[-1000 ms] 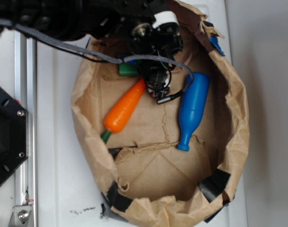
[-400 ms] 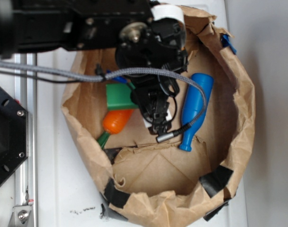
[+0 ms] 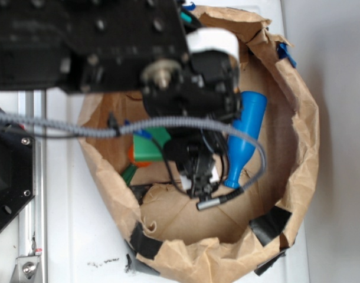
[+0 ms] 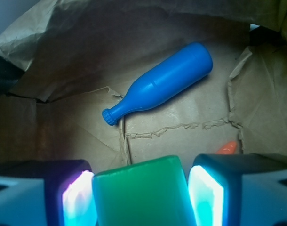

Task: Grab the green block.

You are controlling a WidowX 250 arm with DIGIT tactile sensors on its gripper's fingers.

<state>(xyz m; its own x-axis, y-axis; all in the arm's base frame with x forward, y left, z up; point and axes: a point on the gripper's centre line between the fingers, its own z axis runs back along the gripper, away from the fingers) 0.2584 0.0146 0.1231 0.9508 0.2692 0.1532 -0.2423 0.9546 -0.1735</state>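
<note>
**Inspector:** State what the jaws were doing at the time of record.

**Operator:** From my remote station, the wrist view showed the gripper [image 4: 141, 190] with its jaws pinching the green block [image 4: 141, 193]. Both lit pads [image 4: 77, 200] were pressed against the block's sides, one to each side of it.

**Inspector:** And the block's location?

**Operator:** It sat between the jaws, above the floor of the brown paper bag [image 3: 298, 147]. In the exterior view I saw the green block [image 3: 150, 150] partly hidden by the arm [image 3: 109, 47], at the left of the bag's interior. Whether it touched the paper I could not tell.

**Inspector:** Other contents?

**Operator:** A blue bottle [image 4: 160, 84] lay on its side on the bag floor, apart from the block, neck pointing away from the bag's wall. The exterior view showed the same blue bottle [image 3: 245, 132] just right of the gripper. An orange carrot [image 3: 133, 154] was mostly covered by the block and arm; only an orange sliver and its dark green stem [image 3: 128, 173] showed. The wrist view caught a small orange tip [image 4: 227, 148] beside the right jaw.

**Inspector:** Surroundings?

**Operator:** The bag stood on a white desk [image 3: 68, 236].
</note>
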